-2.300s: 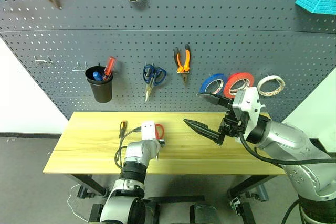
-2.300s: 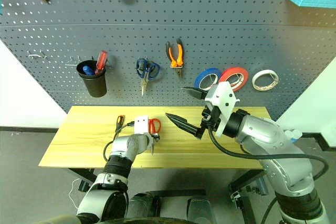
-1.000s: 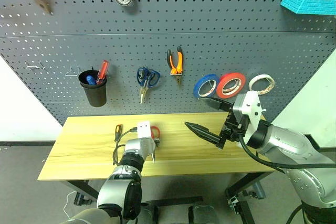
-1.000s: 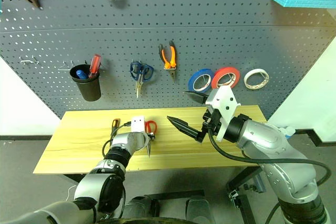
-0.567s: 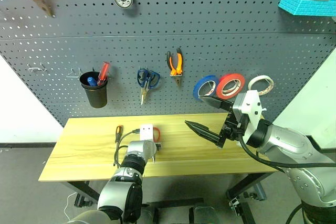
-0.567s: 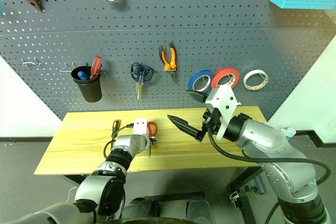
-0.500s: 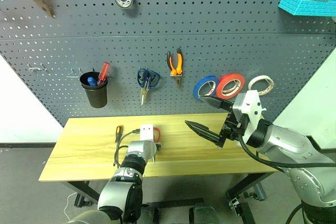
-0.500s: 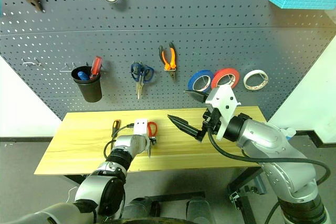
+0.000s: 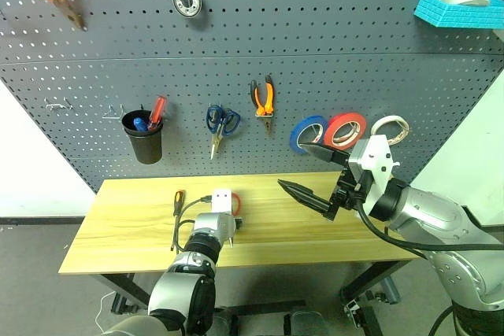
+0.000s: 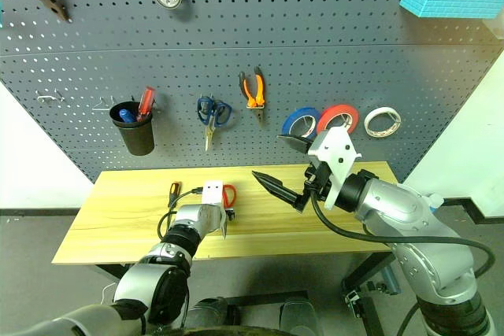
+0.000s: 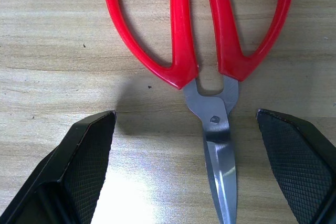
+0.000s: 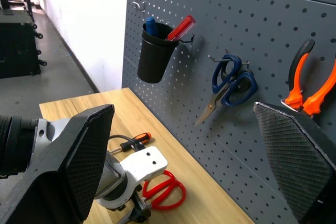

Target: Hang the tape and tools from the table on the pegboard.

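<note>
A dark pegboard (image 9: 331, 76) rises behind a pale wood tabletop (image 9: 118, 226). At far left a black cup (image 9: 146, 137) holding a red screwdriver hangs on the board; on the tabletop below lies a slim screwdriver (image 9: 178, 200) with an orange-and-black handle. Just beside it the left hand (image 11: 210, 177) points down over red scissors (image 11: 210, 51) lying flat on the wood, its fingers (image 11: 79, 166) apart on either side of the blades near the pivot, touching nothing. The scissors look stiff and light, with smooth steel blades likely to slip; a firmer hold is probably at the pivot or the base of the plastic loops, which would leave a loop free for a hook. Farther right on the board hang blue scissors (image 9: 220, 122), orange pliers (image 9: 264, 100), then a blue roll (image 9: 306, 131), the red tape (image 9: 345, 129) and a whitish roll (image 9: 389, 128). The right hand (image 9: 313, 173) hovers above the tabletop's right half, fingers spread wide, empty.
</note>
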`<move>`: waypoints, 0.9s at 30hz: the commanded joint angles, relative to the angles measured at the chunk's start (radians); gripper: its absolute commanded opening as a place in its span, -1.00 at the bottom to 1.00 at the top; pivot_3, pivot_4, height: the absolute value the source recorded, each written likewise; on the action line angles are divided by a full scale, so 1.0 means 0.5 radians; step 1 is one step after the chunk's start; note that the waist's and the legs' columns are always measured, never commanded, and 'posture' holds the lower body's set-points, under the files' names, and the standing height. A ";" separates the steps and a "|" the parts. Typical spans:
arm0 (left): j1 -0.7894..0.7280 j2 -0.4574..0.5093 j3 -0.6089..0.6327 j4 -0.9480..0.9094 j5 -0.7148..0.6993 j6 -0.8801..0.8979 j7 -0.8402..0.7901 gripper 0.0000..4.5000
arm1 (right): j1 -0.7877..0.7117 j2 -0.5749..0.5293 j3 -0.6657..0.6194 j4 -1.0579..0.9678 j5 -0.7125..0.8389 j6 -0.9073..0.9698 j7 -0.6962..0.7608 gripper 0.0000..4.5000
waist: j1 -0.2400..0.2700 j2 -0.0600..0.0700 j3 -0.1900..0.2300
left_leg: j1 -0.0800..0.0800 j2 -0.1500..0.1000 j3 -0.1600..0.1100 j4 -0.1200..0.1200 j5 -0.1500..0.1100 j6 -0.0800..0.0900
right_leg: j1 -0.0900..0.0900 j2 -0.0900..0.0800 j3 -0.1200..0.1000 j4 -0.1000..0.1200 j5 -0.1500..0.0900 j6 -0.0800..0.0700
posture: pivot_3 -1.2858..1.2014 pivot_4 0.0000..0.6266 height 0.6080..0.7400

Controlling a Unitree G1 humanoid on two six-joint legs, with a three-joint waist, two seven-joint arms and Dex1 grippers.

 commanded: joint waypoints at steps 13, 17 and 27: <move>0.015 0.015 0.078 0.055 -0.053 0.011 0.005 -0.89 | -0.022 0.008 -0.023 -0.046 -0.007 -0.028 -0.016 1.00 | 0.001 0.004 -0.003 | -0.001 0.000 0.000 0.000 -0.003 0.003 | 0.002 0.000 0.000 -0.007 0.002 0.004 | -0.12 -1.00 0.11; 0.018 0.012 0.076 0.049 -0.053 0.011 -0.001 -0.89 | -0.022 0.010 -0.017 -0.039 -0.016 -0.033 -0.015 1.00 | 0.001 0.005 -0.003 | -0.001 0.000 0.000 0.000 -0.003 0.003 | 0.002 0.000 0.000 -0.008 0.002 0.004 | -0.12 -1.00 0.11; 0.110 0.011 -0.066 -0.085 0.017 0.013 -0.124 -0.89 | -0.026 0.020 -0.005 -0.015 -0.042 -0.043 0.000 1.00 | 0.004 0.005 -0.003 | -0.002 0.000 0.000 0.000 -0.004 0.004 | 0.002 -0.001 0.000 -0.010 0.002 0.004 | -0.11 -1.00 0.11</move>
